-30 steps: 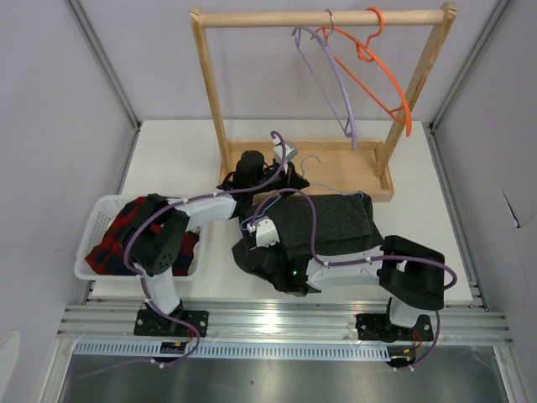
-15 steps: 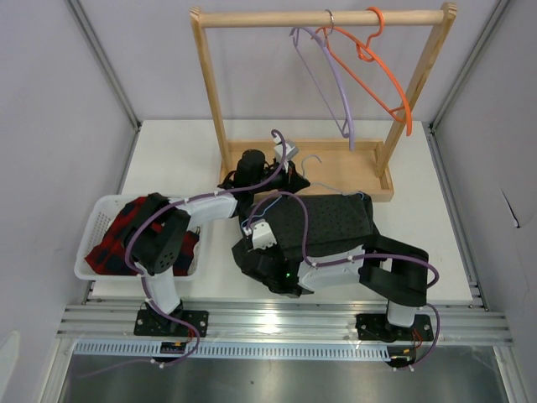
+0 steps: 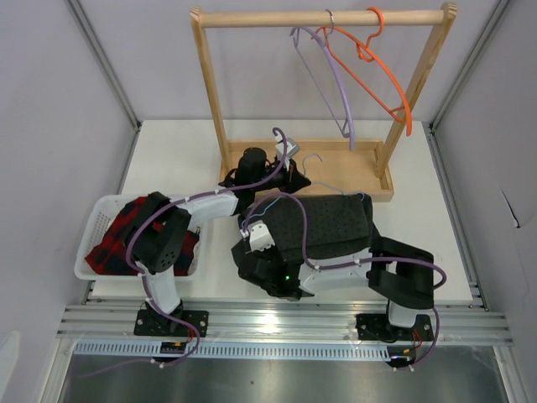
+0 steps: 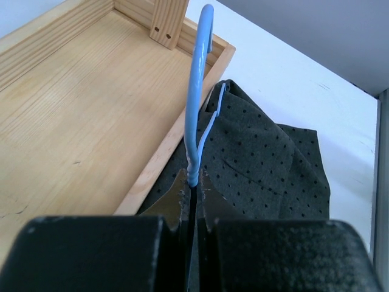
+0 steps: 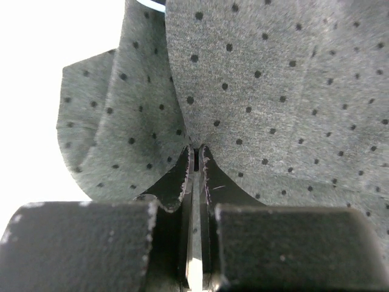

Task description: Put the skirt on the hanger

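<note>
Skirt (image 3: 336,220): spread on the counter (image 3: 436,218), right of centre, its far edge against the wooden tray (image 4: 73,109).
Hanger (image 4: 196,103): thin blue wire with its hook rising over the tray's lip and its shoulder wire running along the skirt's far-left corner.
Left claw (image 4: 191,181): clenched on the hanger's neck.
Right claw (image 5: 196,151): clenched on a pinched fold of the skirt's near-left part.
Handling: the cloth seems light, soft and floppy, so it will likely sag and slip on smooth wire. The wire may twist.
Hold: cloth by an edge fold, wire at the neck.
</note>
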`<action>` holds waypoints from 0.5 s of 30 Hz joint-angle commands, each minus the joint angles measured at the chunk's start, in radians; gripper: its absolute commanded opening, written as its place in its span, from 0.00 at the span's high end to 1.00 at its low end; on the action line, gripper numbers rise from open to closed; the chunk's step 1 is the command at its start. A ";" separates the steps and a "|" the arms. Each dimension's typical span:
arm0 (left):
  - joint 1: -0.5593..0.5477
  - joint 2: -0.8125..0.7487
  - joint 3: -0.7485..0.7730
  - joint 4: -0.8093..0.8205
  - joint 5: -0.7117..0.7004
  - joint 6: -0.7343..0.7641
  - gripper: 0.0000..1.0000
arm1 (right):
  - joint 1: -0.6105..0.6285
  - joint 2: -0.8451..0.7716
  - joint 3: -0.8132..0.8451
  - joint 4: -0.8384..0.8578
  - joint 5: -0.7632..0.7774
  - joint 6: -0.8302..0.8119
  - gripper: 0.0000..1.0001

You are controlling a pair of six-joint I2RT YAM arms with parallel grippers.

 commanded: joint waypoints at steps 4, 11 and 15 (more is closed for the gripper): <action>0.011 0.018 0.074 0.034 0.013 0.009 1.00 | 0.072 -0.144 0.035 -0.051 0.068 0.062 1.00; 0.013 0.024 0.102 0.036 0.004 0.002 1.00 | 0.101 -0.176 0.041 -0.099 0.075 0.075 1.00; 0.021 0.023 0.115 0.015 0.001 0.011 1.00 | 0.135 -0.182 0.041 -0.148 0.123 0.115 1.00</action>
